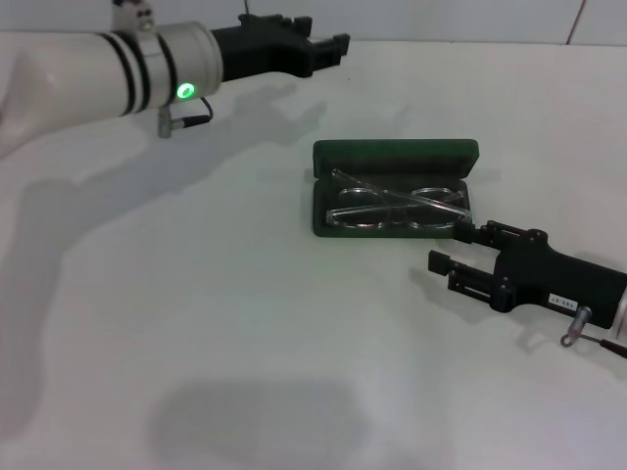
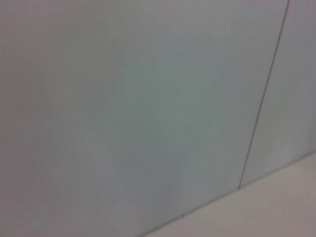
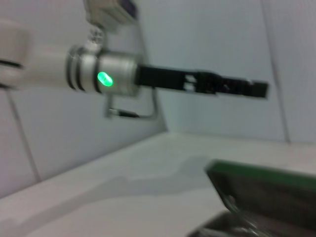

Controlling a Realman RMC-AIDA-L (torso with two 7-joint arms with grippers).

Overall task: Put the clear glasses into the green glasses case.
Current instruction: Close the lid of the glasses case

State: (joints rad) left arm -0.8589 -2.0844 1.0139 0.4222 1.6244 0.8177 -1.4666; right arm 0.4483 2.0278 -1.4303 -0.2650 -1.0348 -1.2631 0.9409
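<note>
I see the clear glasses point(image 1: 394, 206) lying inside the open green glasses case point(image 1: 395, 160); my right pincer point(image 1: 454, 245) sits spread apart beside it, my left pincer point(image 1: 328, 42) moving high, apart too.

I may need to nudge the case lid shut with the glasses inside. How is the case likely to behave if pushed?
The green glasses case looks like a rigid shell, so it probably won't flex. Lying flat on the smooth white table, it may slide rather than tip. The clear glasses have an arm crossing diagonally, which could catch the lid.
</note>
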